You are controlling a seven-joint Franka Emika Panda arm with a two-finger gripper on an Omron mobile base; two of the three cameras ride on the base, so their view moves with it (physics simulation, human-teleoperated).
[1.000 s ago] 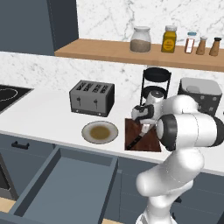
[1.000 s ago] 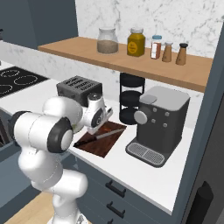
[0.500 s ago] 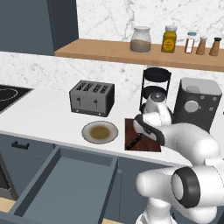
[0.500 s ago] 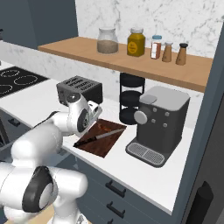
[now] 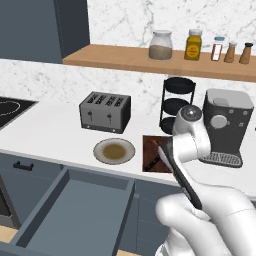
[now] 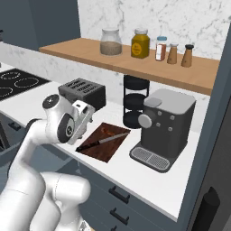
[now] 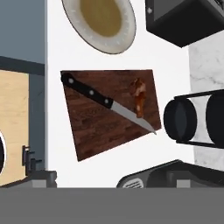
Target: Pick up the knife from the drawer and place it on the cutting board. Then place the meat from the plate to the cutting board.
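Fingers spread wide, holding nothing; knife (image 7: 105, 102) and meat (image 7: 139, 97) both lay on the cutting board (image 7: 96, 131), plate (image 7: 99, 22) bare: task looked complete.

Counted on the counter: 1 cutting board (image 7: 109, 111), 1 knife (image 7: 103, 101), 1 meat (image 7: 138, 97) lump, 1 plate (image 5: 114, 150), 1 toaster (image 5: 105, 112) with 4 slots, 1 coffee machine (image 5: 225, 125), 1 black tiered rack (image 5: 178, 104). On the shelf (image 5: 105, 55): 2 jars (image 5: 161, 45), 3 small shakers (image 5: 230, 51). Below: 1 open drawer (image 5: 75, 205).
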